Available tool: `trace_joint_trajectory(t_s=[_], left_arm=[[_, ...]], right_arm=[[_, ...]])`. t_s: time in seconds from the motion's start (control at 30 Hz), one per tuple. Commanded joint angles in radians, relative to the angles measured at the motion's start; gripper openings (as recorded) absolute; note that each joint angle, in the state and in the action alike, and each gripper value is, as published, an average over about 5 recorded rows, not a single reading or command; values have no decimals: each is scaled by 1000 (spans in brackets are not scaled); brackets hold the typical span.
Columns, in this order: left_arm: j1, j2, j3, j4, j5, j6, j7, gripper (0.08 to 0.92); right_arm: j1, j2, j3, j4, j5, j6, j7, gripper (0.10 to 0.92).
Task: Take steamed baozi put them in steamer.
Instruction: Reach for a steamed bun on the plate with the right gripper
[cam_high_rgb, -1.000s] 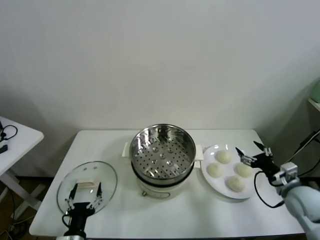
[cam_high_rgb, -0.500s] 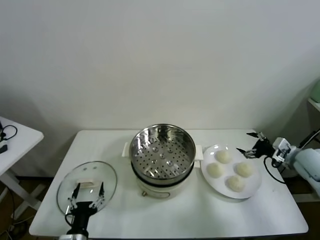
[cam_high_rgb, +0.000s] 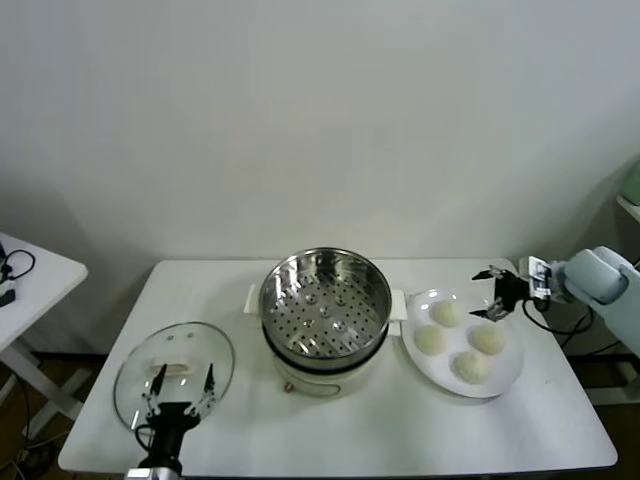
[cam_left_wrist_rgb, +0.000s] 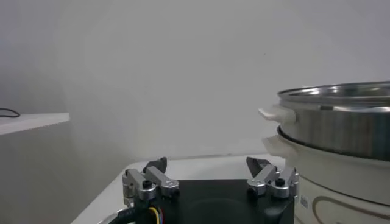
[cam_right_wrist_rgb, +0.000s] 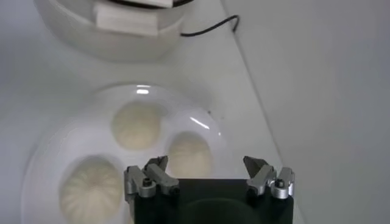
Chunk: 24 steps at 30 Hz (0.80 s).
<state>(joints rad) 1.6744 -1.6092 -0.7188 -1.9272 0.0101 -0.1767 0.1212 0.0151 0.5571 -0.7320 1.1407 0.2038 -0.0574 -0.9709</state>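
Note:
Four off-white baozi lie on a white plate (cam_high_rgb: 452, 383) right of the steamer (cam_high_rgb: 325, 300): one at the back (cam_high_rgb: 446, 313), one on the left (cam_high_rgb: 429, 340), one on the right (cam_high_rgb: 488, 339), one in front (cam_high_rgb: 469, 367). The steamer's perforated steel basket is empty. My right gripper (cam_high_rgb: 490, 293) is open and empty, hovering above the plate's far right side, just behind the right bun. In the right wrist view its open fingers (cam_right_wrist_rgb: 207, 167) frame one bun (cam_right_wrist_rgb: 189, 154), with two others (cam_right_wrist_rgb: 137, 125) (cam_right_wrist_rgb: 91, 189) beside it. My left gripper (cam_high_rgb: 180, 385) is open, parked over the glass lid.
A round glass lid (cam_high_rgb: 175, 365) lies on the table at front left. The steamer's white pot base (cam_left_wrist_rgb: 341, 170) shows beside the left gripper (cam_left_wrist_rgb: 207, 165). A small side table (cam_high_rgb: 30, 275) stands at far left. A black cable (cam_right_wrist_rgb: 210, 27) trails behind the pot.
My right gripper has turned and come down lower above the plate's far right side. The left gripper and the buns have not moved.

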Motion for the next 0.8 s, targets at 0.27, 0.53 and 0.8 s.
trace_joint_trajectory(t_s=[0.27,0.53,0.8], left_arm=[[0,-49,1,-2,12,-8,0,823],[-6,-49,-5,12,20,-14,-2,823],[-9,-49,-18,25,19,-16,-4,823]], right_arm=[[369,194,-465,-285,-23,80,-159,823],[322,280,-422,-352,-26,84,-146,823],[243,345,-390,-384,-13,53,-144,823]])
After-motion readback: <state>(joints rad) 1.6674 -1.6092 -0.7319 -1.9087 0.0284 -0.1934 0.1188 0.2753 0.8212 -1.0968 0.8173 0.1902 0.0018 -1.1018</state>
